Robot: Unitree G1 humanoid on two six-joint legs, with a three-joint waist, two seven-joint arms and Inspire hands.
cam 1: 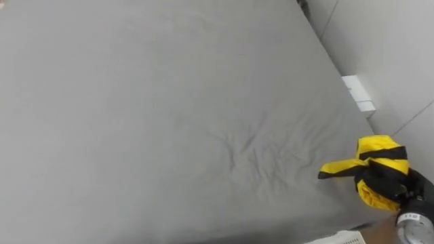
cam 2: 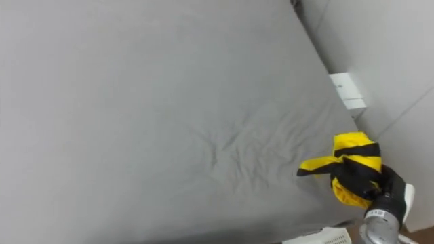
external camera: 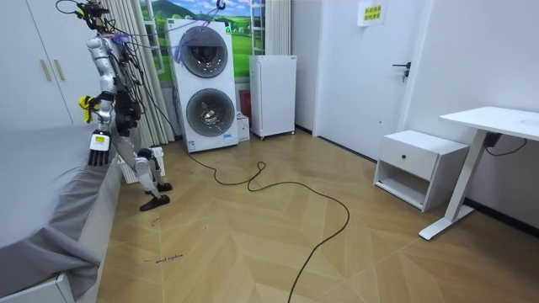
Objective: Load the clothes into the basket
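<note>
A yellow and black garment [cam 1: 376,148] [cam 2: 349,146] hangs bunched over the near right corner of the grey bed [cam 1: 169,122]. My right hand [cam 1: 390,183] [cam 2: 359,181] is shut on it, dark fingers curled round the cloth. In the room view I stand at the bed's [external camera: 34,185] corner with the garment [external camera: 84,103] held low over the bed. My left hand [external camera: 99,145] hangs down at my side, fingers straight. A white slatted rim [cam 1: 339,237] [cam 2: 319,237], possibly the basket, peeks in at the bottom edge below the bed.
A small white box [cam 1: 358,93] lies on the floor beside the bed's right side. Behind me stand stacked washing machines [external camera: 206,84] and a white cabinet [external camera: 274,94]. A nightstand [external camera: 417,164] and a desk [external camera: 497,126] stand on the room view's right.
</note>
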